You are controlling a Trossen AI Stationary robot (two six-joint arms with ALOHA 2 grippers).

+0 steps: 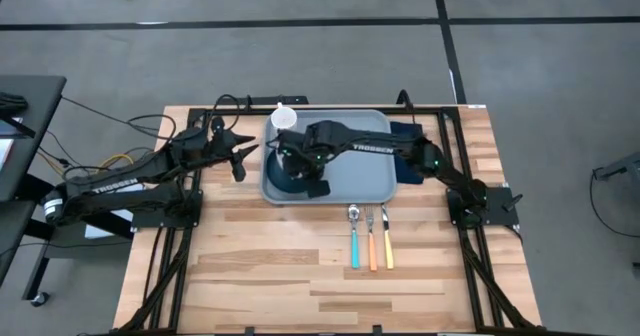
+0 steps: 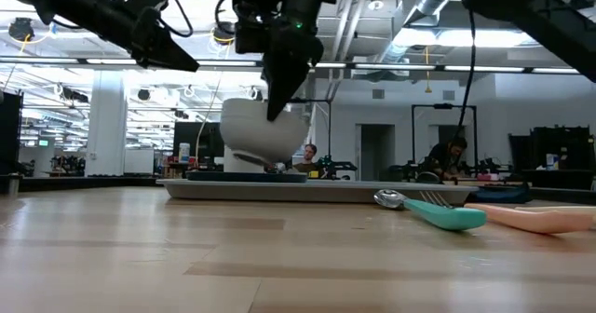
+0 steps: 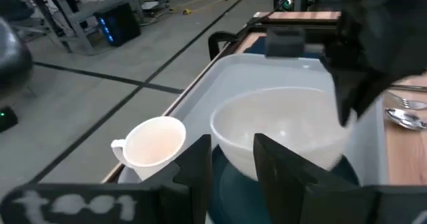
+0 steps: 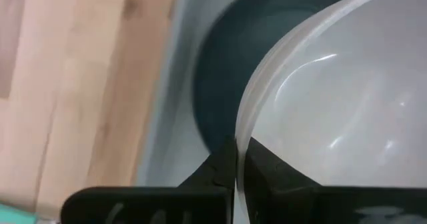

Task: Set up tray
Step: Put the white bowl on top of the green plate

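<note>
Nearest, three utensils (image 1: 370,238) lie on the tabletop (image 1: 250,276), not yet placed. Beyond, the tray (image 1: 360,176) holds a teal plate (image 4: 220,84) and a cup (image 3: 157,144). The right end effector (image 4: 239,164) pinches a white bowl's (image 3: 280,134) rim above the plate. The left end effector (image 3: 233,161) hovers spread, beside the tray.

You have one tray (image 1: 355,181), one dark teal plate (image 4: 220,77), one white bowl (image 3: 280,134) and one white cup (image 3: 155,143). Three utensils lie on the desk (image 1: 300,266): one teal spoon (image 1: 354,238), one orange fork (image 1: 371,241), one yellow knife (image 1: 386,240). One navy napkin (image 1: 408,133). Two arms.
</note>
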